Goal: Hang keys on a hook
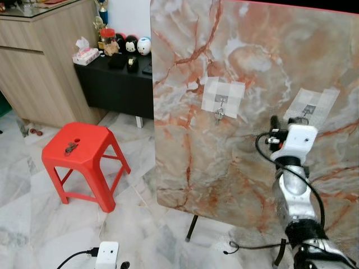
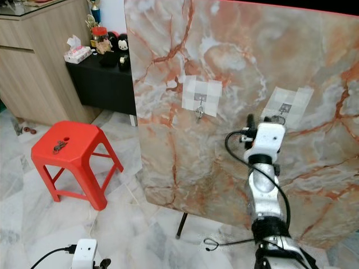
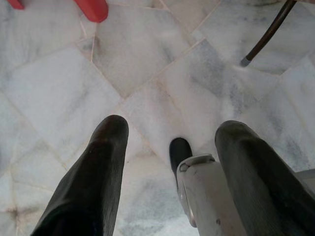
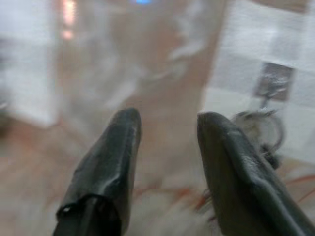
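The right tool is raised against the marble board, its fingers parted and empty, with a key ring seen hung on the right hook at its 1 o'clock. The hanging step is judged done—a clean withdrawal is called for next. The left tool is held released over the floor—another set of keys is hung on the left hook.

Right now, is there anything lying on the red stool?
Yes, a small dark object lies on the seat of the red stool.
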### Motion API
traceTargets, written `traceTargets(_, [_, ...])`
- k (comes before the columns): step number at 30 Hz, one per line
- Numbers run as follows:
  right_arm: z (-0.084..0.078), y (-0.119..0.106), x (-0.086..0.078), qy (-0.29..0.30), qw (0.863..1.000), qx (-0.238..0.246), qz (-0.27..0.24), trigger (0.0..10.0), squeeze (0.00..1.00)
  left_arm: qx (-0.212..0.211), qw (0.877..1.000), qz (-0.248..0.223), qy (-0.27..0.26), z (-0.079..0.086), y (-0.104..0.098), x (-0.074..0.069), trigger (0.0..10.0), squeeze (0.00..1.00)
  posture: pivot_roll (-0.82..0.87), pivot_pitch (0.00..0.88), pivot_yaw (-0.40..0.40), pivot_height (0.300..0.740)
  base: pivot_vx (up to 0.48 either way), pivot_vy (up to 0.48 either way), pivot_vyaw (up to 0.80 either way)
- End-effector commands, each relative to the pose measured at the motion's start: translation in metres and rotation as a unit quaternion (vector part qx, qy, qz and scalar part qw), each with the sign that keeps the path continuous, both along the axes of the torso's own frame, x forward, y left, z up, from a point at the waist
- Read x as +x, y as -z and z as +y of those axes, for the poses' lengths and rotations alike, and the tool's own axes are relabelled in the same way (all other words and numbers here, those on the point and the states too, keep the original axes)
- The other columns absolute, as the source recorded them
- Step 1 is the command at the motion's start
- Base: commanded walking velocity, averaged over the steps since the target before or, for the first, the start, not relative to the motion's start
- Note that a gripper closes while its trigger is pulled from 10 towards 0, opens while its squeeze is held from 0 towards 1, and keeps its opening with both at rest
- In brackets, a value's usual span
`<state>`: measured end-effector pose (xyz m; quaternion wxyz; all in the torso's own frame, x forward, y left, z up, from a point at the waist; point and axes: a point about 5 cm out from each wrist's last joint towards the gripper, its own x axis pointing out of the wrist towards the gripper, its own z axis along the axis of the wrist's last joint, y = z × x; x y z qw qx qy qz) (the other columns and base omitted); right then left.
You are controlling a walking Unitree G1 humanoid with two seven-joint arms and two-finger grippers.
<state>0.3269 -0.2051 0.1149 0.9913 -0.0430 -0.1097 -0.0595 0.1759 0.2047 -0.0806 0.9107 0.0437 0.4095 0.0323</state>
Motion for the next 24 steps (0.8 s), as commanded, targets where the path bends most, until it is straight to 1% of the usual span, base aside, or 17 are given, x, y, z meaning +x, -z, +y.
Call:
traceTargets(1, [0.008, 0.009, -0.009, -0.029, 0.999, -0.017, 0.012, 10.0, 1.00, 0.004, 1.000, 0.013, 0.008, -0.002, 0.003, -0.004, 10.0, 0.00, 0.01, 0.000, -0.072, 0.740, 0.000, 0.000, 0.00])
traceTargets(2, [0.010, 0.015, -0.015, -0.036, 0.999, -0.024, 0.022, 10.0, 0.82, 0.004, 1.000, 0.013, 0.008, -0.002, 0.003, -0.004, 10.0, 0.00, 0.01, 0.000, -0.072, 0.740, 0.000, 0.000, 0.00])
traceTargets(3, [0.011, 0.020, -0.020, -0.040, 0.998, -0.030, 0.034, 10.0, 0.26, 0.004, 1.000, 0.013, 0.008, -0.002, 0.003, -0.004, 10.0, 0.00, 0.01, 0.000, -0.071, 0.740, 0.000, 0.000, 0.00])
traceTargets(4, [0.012, 0.024, -0.023, -0.043, 0.998, -0.033, 0.042, 10.0, 0.26, 0.004, 1.000, 0.013, 0.008, -0.002, 0.003, -0.004, 10.0, 0.00, 0.01, 0.000, -0.071, 0.740, 0.000, 0.000, 0.00])
traceTargets(5, [0.011, 0.032, -0.028, -0.045, 0.996, -0.037, 0.062, 10.0, 0.00, 0.005, 1.000, 0.013, 0.009, -0.002, 0.003, -0.004, 10.0, 0.00, 0.01, 0.000, -0.070, 0.740, 0.000, 0.000, 0.00])
traceTargets(8, [0.009, 0.065, -0.040, -0.052, 0.987, -0.025, 0.149, 10.0, 0.00, 0.005, 1.000, 0.013, 0.011, -0.002, 0.002, -0.002, 10.0, 0.00, 0.00, 0.000, -0.066, 0.740, 0.000, 0.000, 0.00])
traceTargets(9, [0.010, 0.079, -0.044, -0.054, 0.980, -0.027, 0.190, 10.0, 0.00, 0.005, 1.000, 0.013, 0.012, -0.002, 0.002, -0.002, 10.0, 0.00, -0.01, 0.000, -0.066, 0.740, 0.000, 0.000, 0.00])
traceTargets(11, [0.012, 0.095, -0.049, -0.056, 0.971, -0.021, 0.231, 10.0, 0.00, 0.004, 1.000, 0.013, 0.012, -0.002, 0.002, -0.001, 10.0, 0.00, -0.01, 0.000, -0.065, 0.740, 0.000, 0.000, 0.00])
traceTargets(14, [0.015, 0.112, -0.057, -0.058, 0.961, -0.011, 0.270, 10.0, 0.00, 0.003, 1.000, 0.013, 0.013, -0.003, 0.002, -0.001, 10.0, 0.00, 0.00, 0.000, -0.063, 0.740, 0.000, 0.000, 0.00])
traceTargets(16, [0.016, 0.124, -0.062, -0.047, 0.952, 0.010, 0.302, 10.0, 0.00, 0.003, 1.000, 0.013, 0.013, -0.004, 0.002, -0.001, 10.0, 0.00, 0.00, 0.000, -0.059, 0.740, 0.000, 0.000, 0.00])
traceTargets(17, [0.015, 0.132, -0.067, -0.033, 0.944, 0.027, 0.327, 10.0, 0.00, 0.003, 1.000, 0.014, 0.013, -0.004, 0.002, -0.001, 10.0, 0.00, 0.00, 0.000, -0.059, 0.740, 0.000, 0.000, 0.00])
traceTargets(18, [0.011, 0.145, -0.076, -0.002, 0.928, 0.061, 0.367, 10.0, 0.00, 0.003, 1.000, 0.015, 0.013, -0.004, 0.003, -0.002, 10.0, 0.00, 0.01, 0.000, -0.058, 0.740, 0.000, 0.000, 0.00])
traceTargets(19, [0.010, 0.148, -0.079, 0.008, 0.922, 0.072, 0.379, 10.0, 0.00, 0.003, 1.000, 0.016, 0.014, -0.004, 0.003, -0.003, 10.0, 0.00, 0.01, 0.000, -0.058, 0.740, 0.000, 0.000, 0.00])
traceTargets(21, [0.007, 0.161, -0.091, 0.031, 0.903, 0.111, 0.414, 10.0, 0.00, 0.003, 1.000, 0.018, 0.016, -0.004, 0.003, -0.004, 10.0, 0.00, 0.01, 0.000, -0.059, 0.740, 0.000, 0.000, 0.00])
traceTargets(22, [0.007, 0.169, -0.101, 0.038, 0.889, 0.126, 0.439, 10.0, 0.00, 0.003, 1.000, 0.019, 0.016, -0.003, 0.003, -0.004, 10.0, 0.00, 0.01, 0.000, -0.056, 0.740, 0.000, 0.000, 0.00])
traceTargets(23, [0.007, 0.180, -0.115, 0.047, 0.869, 0.141, 0.472, 10.0, 0.00, 0.003, 1.000, 0.019, 0.016, -0.002, 0.003, -0.004, 10.0, 0.00, 0.01, 0.000, -0.056, 0.740, 0.000, 0.000, 0.00])
traceTargets(24, [0.007, 0.183, -0.120, 0.050, 0.863, 0.143, 0.482, 10.0, 0.00, 0.002, 1.000, 0.019, 0.015, -0.001, 0.003, -0.004, 10.0, 0.00, 0.01, 0.000, -0.055, 0.740, 0.000, 0.000, 0.00])
